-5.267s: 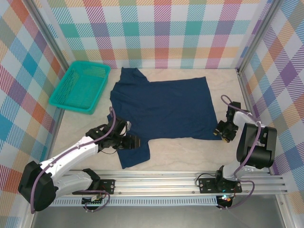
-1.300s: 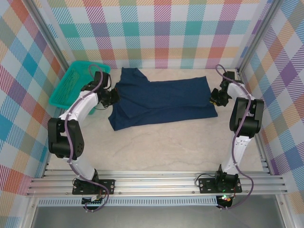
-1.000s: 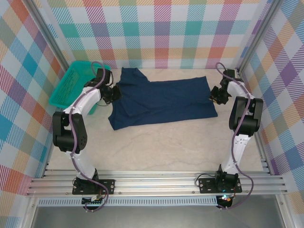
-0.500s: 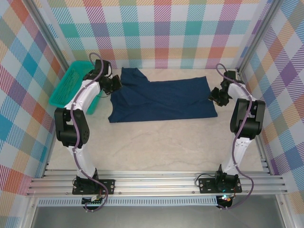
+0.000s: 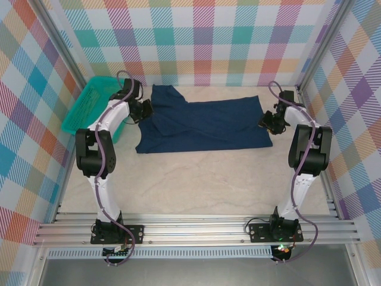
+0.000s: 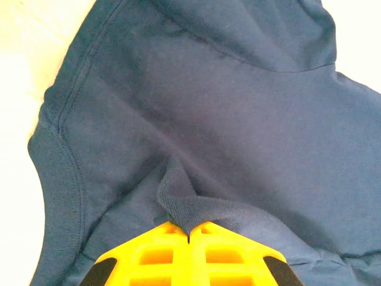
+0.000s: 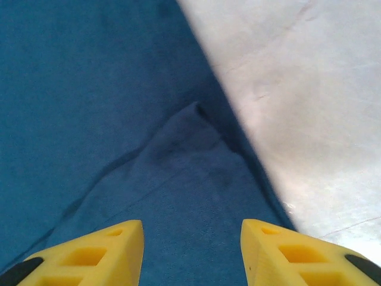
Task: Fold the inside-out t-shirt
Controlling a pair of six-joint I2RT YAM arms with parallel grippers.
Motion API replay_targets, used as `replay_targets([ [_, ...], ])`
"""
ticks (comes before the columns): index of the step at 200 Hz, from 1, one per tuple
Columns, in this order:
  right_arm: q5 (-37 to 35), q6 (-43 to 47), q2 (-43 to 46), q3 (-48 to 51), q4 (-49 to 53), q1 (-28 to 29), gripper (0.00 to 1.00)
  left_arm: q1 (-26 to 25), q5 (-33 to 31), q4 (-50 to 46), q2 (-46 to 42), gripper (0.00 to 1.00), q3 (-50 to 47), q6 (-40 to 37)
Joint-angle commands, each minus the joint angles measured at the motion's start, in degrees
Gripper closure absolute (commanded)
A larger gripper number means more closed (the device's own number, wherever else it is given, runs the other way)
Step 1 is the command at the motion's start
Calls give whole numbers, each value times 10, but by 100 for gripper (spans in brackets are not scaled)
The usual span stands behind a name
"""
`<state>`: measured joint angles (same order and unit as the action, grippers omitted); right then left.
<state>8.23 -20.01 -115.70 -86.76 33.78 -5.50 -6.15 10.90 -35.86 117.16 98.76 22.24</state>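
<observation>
The inside-out t-shirt [image 5: 202,125] is dark navy and lies as a long band across the back of the table. Its collar end is at the left, its hem end at the right. My left gripper [image 5: 143,110] is at the shirt's left end, shut on a raised pinch of ribbed navy cloth [image 6: 178,199]; in the left wrist view the yellow fingertips [image 6: 189,233] meet around it. My right gripper [image 5: 268,122] hovers over the shirt's right edge. In the right wrist view its fingers [image 7: 190,238] stand apart, with a peaked fold of cloth [image 7: 178,179] lying below them and nothing pinched.
A teal mesh basket [image 5: 89,110] sits at the back left, just beside my left arm. Pale tabletop [image 5: 202,185] stretches in front of the shirt. Plaid walls close in the back and sides. Bare table [image 7: 309,89] shows right of the shirt's edge.
Both arms carried the shirt's near edge to the back, folding it into a band. My right gripper has opened and let go of the cloth. The left gripper shifted well back, now holding.
</observation>
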Motion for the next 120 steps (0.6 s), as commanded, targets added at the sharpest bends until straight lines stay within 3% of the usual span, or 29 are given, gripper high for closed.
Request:
replay_targets([
  [1,22,22,22,3,-21,37,52,8,-3,-7,9,100,21,-10],
  [46,-17,18,-28,-39,3,83,52,8,2,-4,8,100,19,-11],
  [120,-37,2,-74,-79,14,95,55,8,3,0,5,100,13,-13],
])
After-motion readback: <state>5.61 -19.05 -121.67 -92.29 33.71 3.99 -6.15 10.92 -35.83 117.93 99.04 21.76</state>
